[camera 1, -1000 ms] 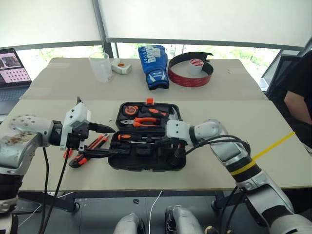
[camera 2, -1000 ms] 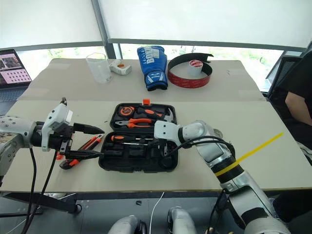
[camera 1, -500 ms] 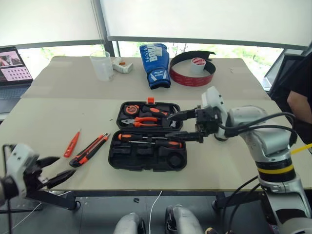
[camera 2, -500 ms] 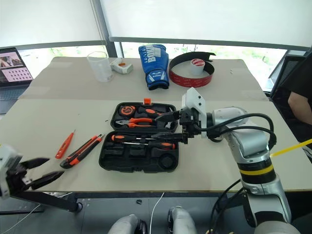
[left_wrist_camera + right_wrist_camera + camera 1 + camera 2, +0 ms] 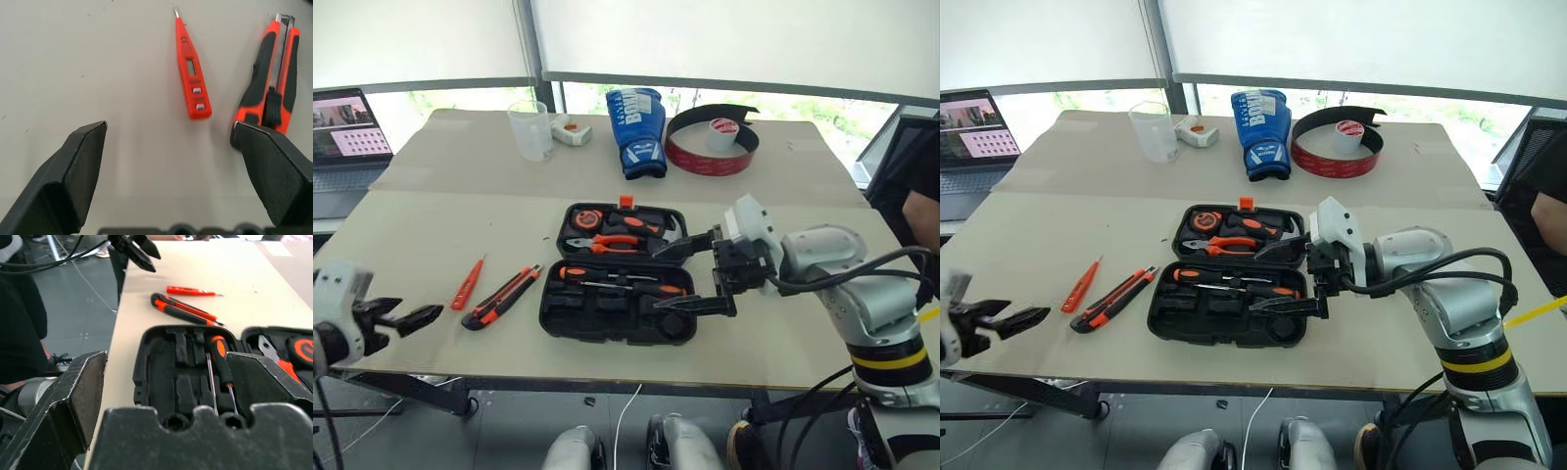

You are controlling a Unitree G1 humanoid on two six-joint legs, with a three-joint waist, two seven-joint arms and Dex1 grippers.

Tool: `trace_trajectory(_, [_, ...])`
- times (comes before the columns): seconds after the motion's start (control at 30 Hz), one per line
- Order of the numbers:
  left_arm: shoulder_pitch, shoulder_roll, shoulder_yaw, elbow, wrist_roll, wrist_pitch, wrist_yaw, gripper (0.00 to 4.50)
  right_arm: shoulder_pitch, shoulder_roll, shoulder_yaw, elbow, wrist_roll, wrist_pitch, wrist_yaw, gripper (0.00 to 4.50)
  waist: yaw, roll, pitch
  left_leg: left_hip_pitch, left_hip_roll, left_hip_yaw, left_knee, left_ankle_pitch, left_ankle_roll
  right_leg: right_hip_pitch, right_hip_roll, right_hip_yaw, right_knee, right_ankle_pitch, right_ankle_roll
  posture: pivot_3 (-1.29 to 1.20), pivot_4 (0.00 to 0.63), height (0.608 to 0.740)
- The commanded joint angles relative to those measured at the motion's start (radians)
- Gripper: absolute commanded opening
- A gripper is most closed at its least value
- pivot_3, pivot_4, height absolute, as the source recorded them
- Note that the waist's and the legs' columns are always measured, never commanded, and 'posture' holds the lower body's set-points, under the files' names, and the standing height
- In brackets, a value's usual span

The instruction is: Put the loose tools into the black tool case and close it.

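The right tool [image 5: 690, 274] hangs at the middle right of the head view, fingers spread wide apart and empty, over the right end of the black tool case [image 5: 615, 286], one finger above the far half and the other above the near half. The case lies open and flat at the centre of the bench [image 5: 431, 215]. Its far half holds orange-handled pliers [image 5: 607, 241] and a tape measure [image 5: 581, 219], with an orange latch [image 5: 626, 203] at its far edge; its near half holds two black-and-orange-handled screwdrivers [image 5: 612, 279] lying lengthwise in their slots. Just left of the case, on the bare bench, the orange-black utility knife [image 5: 501, 297] lies at a slant, and a little further left, apart from it, lies the slim all-orange screwdriver [image 5: 468, 282]. The left tool [image 5: 409, 318] sits at the lower left of the frame by the bench's near edge, its fingers apart and holding nothing; in its wrist view the slim screwdriver and the knife lie on the bench beyond the fingers, untouched. Along the far side of the bench, at the top of the frame, stand a clear measuring cup [image 5: 530, 130], a blue boxing glove [image 5: 639, 130] and a black-and-red curved band [image 5: 713, 150] with a tape roll [image 5: 722, 134] inside it. An open laptop [image 5: 350, 125] shows at the upper left edge.
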Motion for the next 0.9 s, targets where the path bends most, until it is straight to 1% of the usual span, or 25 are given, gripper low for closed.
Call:
trace_trajectory(0.03, [-0.179, 0.052, -0.155, 0.131, 0.043, 0.036, 0.019, 4.5, 0.033, -0.006, -0.029, -0.086, 0.025, -0.015, -0.039, 4.48, -0.001, 0.0, 0.0, 0.0, 0.0, 0.0, 0.0, 0.0, 0.0, 0.0, 0.0, 0.0, 0.0, 0.001, -0.001, 0.0, 0.15, 0.727])
trace_trajectory(0.1, [-0.277, 0.056, -0.276, 0.226, 0.101, -0.002, 0.017, 4.5, 0.059, -0.004, -0.038, -0.12, 0.034, -0.004, -0.069, 4.48, -0.001, 0.0, 0.0, 0.0, 0.0, 0.0, 0.0, 0.0, -0.001, 0.0, 0.0, -0.001, 0.0, 0.001, -0.002, 0.0, 0.15, 0.727])
trace_trajectory(0.2, [-0.361, 0.046, -0.384, 0.329, 0.153, -0.047, -0.005, 4.5, 0.083, -0.008, -0.046, -0.151, 0.044, 0.004, -0.099, 4.48, -0.011, 0.0, 0.0, 0.001, 0.0, 0.001, 0.0, 0.001, -0.001, 0.0, 0.001, 0.0, 0.001, 0.0, -0.001, 0.0, 0.15, 0.727])
trace_trajectory(0.27, [-0.405, 0.035, -0.455, 0.397, 0.197, -0.101, -0.02, 3.96, 0.101, -0.017, -0.057, -0.176, 0.054, 0.01, -0.121, 4.5, -0.014, -0.001, 0.0, 0.001, 0.0, 0.002, 0.0, 0.001, -0.001, 0.0, 0.001, 0.0, 0.001, -0.001, 0.002, 0.0, 0.15, 0.727])
trace_trajectory(0.3, [-0.425, 0.023, -0.46, 0.424, 0.184, -0.086, -0.036, 3.76, 0.109, -0.021, -0.063, -0.185, 0.061, 0.015, -0.132, 4.5, -0.013, -0.001, 0.0, 0.001, 0.0, 0.002, 0.0, 0.001, -0.002, 0.0, 0.001, 0.0, 0.001, -0.002, 0.004, 0.0, 0.15, 0.727])
trace_trajectory(0.47, [-0.441, 0.019, -0.525, 0.49, 0.237, -0.109, -0.059, 1.82, 0.137, -0.042, -0.083, -0.213, 0.078, 0.022, -0.166, 4.5, -0.005, 0.0, 0.0, 0.002, 0.0, 0.002, 0.0, 0.002, -0.003, 0.0, 0.001, 0.002, 0.002, -0.003, 0.005, 0.0, 0.15, 0.727])
trace_trajectory(0.5, [-0.44, 0.019, -0.528, 0.493, 0.243, -0.115, -0.064, 1.52, 0.139, -0.047, -0.085, -0.215, 0.081, 0.022, -0.17, 4.5, -0.005, 0.0, 0.0, 0.003, 0.0, 0.002, 0.0, 0.002, -0.003, 0.0, 0.001, 0.003, 0.002, -0.003, 0.005, 0.0, 0.15, 0.727])
trace_trajectory(0.53, [-0.438, 0.018, -0.526, 0.494, 0.244, -0.119, -0.07, 1.01, 0.143, -0.052, -0.089, -0.217, 0.086, 0.025, -0.175, 4.5, -0.004, 0.0, 0.0, 0.003, 0.0, 0.002, 0.0, 0.002, -0.003, 0.001, 0.001, 0.003, 0.002, -0.003, 0.005, 0.0, 0.15, 0.727])
trace_trajectory(0.6, [-0.432, 0.021, -0.505, 0.485, 0.238, -0.133, -0.086, 0.44, 0.157, -0.063, -0.108, -0.224, 0.125, 0.053, -0.182, 4.5, -0.003, 0.0, 0.0, 0.004, 0.0, 0.002, 0.0, 0.002, -0.003, 0.001, 0.001, 0.004, 0.002, -0.003, 0.005, 0.0, 0.15, 0.727])
trace_trajectory(0.73, [-0.449, 0.051, -0.465, 0.45, 0.211, -0.243, -0.186, 0.44, 0.196, -0.106, -0.143, -0.254, 0.197, 0.104, -0.175, 4.5, -0.001, 0.0, 0.0, 0.003, 0.0, 0.002, 0.0, 0.003, -0.001, 0.0, 0.0, 0.003, 0.002, -0.003, 0.005, 0.0, 0.15, 0.727])
trace_trajectory(0.8, [-0.494, 0.072, -0.466, 0.415, 0.202, -0.371, -0.298, 0.44, 0.233, -0.131, -0.164, -0.28, 0.222, 0.111, -0.167, 4.5, 0.0, -0.001, 0.0, 0.002, 0.0, 0.001, 0.0, 0.004, 0.002, 0.0, 0.0, 0.002, 0.002, -0.003, 0.005, 0.0, 0.15, 0.727])
trace_trajectory(0.9, [-0.549, 0.11, -0.528, 0.328, 0.194, -0.548, -0.53, 0.44, 0.295, -0.156, -0.171, -0.298, 0.192, 0.089, -0.191, 4.5, 0.007, -0.003, 0.001, -0.004, 0.0, -0.003, 0.002, 0.003, 0.0, -0.002, -0.002, -0.004, 0.001, -0.003, 0.005, 0.0, 0.15, 0.727])
